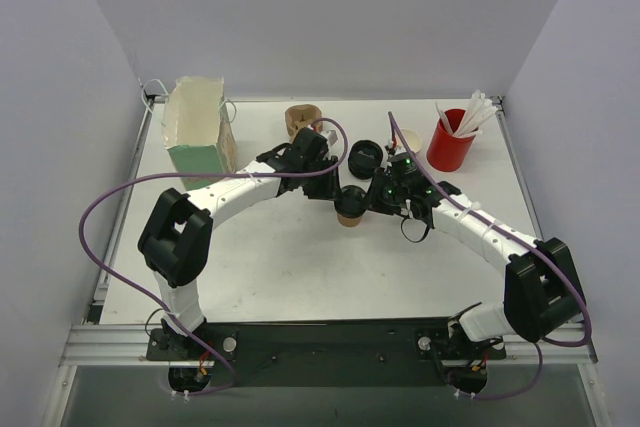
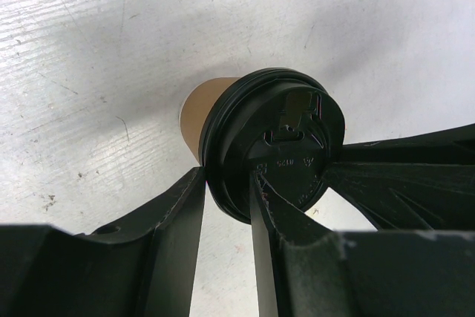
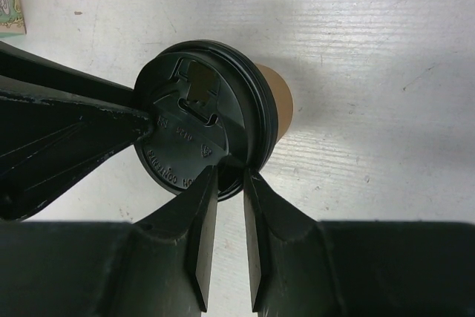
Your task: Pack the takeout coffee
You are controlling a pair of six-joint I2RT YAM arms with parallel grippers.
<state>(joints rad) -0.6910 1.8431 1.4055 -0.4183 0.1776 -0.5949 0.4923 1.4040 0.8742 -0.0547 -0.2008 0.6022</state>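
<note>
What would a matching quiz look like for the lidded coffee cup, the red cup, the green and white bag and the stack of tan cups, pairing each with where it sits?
Things
1. takeout coffee
2. red cup
3. green and white bag
4. stack of tan cups

Places
A. back left
B. back, near the middle
C. centre, nearest of the four
D. back right

Pairs: 1-C, 2-D, 3-A, 4-B
</note>
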